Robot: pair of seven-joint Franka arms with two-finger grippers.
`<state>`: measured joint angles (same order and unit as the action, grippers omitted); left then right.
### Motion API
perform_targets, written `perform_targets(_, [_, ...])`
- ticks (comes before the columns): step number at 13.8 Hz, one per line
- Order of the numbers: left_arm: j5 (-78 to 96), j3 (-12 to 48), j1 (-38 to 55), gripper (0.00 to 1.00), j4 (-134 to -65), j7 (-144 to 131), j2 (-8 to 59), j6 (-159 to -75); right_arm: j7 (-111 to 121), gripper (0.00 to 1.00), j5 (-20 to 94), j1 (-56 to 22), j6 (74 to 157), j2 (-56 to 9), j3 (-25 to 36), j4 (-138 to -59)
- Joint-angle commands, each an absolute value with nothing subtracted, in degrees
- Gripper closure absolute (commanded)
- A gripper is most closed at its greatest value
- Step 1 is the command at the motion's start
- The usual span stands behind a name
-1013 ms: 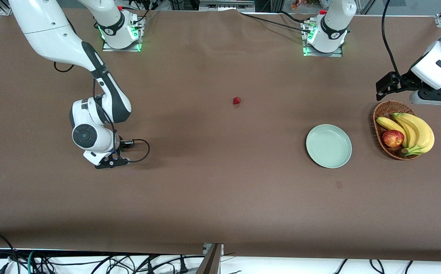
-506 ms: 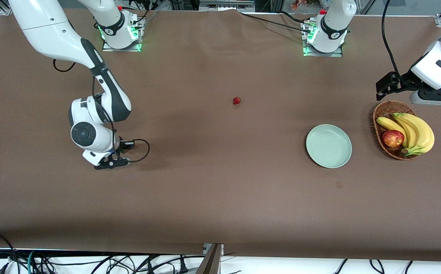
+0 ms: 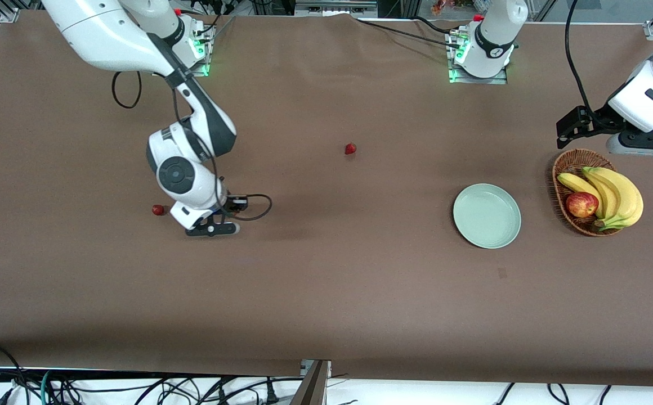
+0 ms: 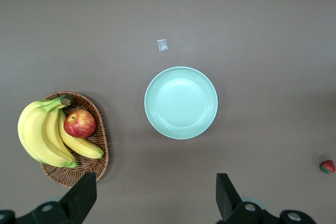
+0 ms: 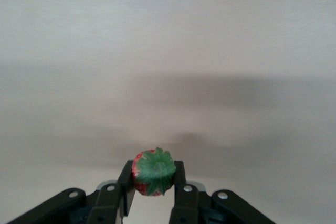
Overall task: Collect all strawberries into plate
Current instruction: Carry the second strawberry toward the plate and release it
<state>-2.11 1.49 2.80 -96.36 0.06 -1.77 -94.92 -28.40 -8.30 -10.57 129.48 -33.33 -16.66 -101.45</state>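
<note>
Woven wicker basket [image 3: 564, 169]; smooth, glossy plate [image 3: 487, 216].

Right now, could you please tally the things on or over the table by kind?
Strawberries: 3, one held in the right gripper
Apple: 1
Banana bunch: 1
Plate: 1
Basket: 1
Total: 7

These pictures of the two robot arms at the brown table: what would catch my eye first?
Probably the right gripper, shut on a strawberry and lifted above the table toward the right arm's end. Then the plate, bare, beside a wicker basket of bananas and an apple. The left gripper waits open above them.
</note>
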Motion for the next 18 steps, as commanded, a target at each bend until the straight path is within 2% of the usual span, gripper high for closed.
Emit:
perform_targets(1, [-1.32, 1.05, 3.34, 0.00, -95.54, -0.18, -1.41, -94.92, -36.53, 0.95, -8.17, -14.92, 129.98, -33.92, -16.70, -98.98])
perform_targets(7, [-1.32, 1.05, 3.34, 0.00, -95.54, -0.26, -1.41, -94.92, -54.75, 0.95, -8.26, -26.97, 130.43, -42.09, -16.70, -86.15])
perform_targets(14, [-1.32, 1.05, 3.25, 0.00, -95.54, -0.26, -0.70, -94.92, -61.08, 0.93, -8.26, -34.62, 152.64, -48.60, -16.70, -84.99])
perform_targets(16, [-1.32, 1.05, 3.51, 0.00, -95.54, -0.52, 0.17, -94.83, -63.10, 0.93, -8.26, -36.20, 155.12, -49.74, -16.70, -84.90])
perform_targets(18, [-1.32, 1.05, 3.43, 0.00, -95.54, -0.44, 4.02, -95.10, -63.02, 0.88, -8.26, -36.65, 156.35, -50.71, -16.61, -84.90])
